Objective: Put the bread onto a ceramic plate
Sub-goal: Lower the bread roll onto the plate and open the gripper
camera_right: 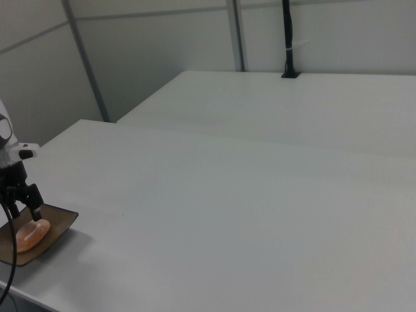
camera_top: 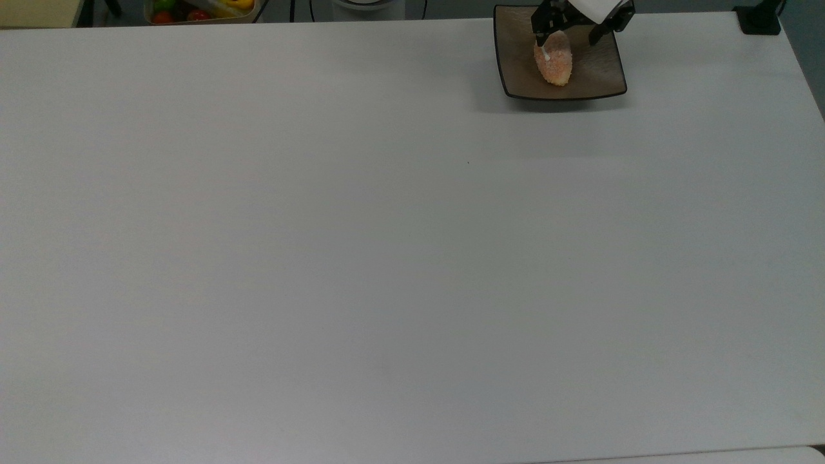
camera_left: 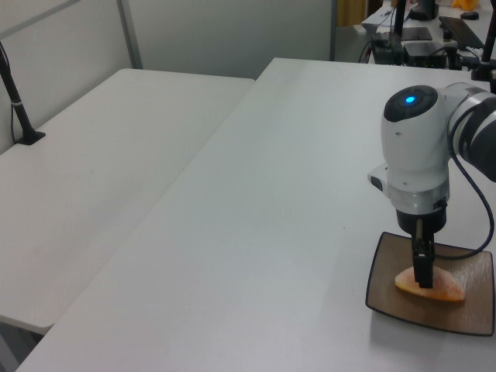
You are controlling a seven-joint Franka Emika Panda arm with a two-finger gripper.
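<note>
- The bread (camera_top: pixel 553 58) is lying flat on the ceramic plate (camera_top: pixel 602 74), slightly toward the top view's left of the plate's middle, with its long axis running from the plate's far edge toward its near edge.
- A short white stripe is showing on the bread at the end nearest the far edge of the table (camera_top: pixel 387 258).
- The ceramic plate is sitting on the table at the far edge, toward the far right corner in the top view; its far rim is reaching the table's edge.
- In the left view, the plate (camera_left: pixel 473 314) is resting near the table's near right corner, with the bread (camera_left: pixel 442 287) lying across its middle.
- In the right view, the plate (camera_right: pixel 55 227) is sitting by the table's near left corner, with the bread (camera_right: pixel 32 235) on it.
- The gripper (camera_top: pixel 573 29) is hovering over the far half of the plate, with its fingers spread wide apart, one on each side of the bread's far end.
- The gripper is holding nothing; the bread is lying free on the plate.
- In the left view, the gripper (camera_left: pixel 422 271) is pointing straight down beneath the white arm (camera_left: pixel 418 163), whose blue light is glowing.
- A container of coloured fruit (camera_top: pixel 200 9) is standing beyond the table's far edge, toward the top view's left.
- A black clamp (camera_top: pixel 759 19) is sitting at the table's far right corner in the top view.
</note>
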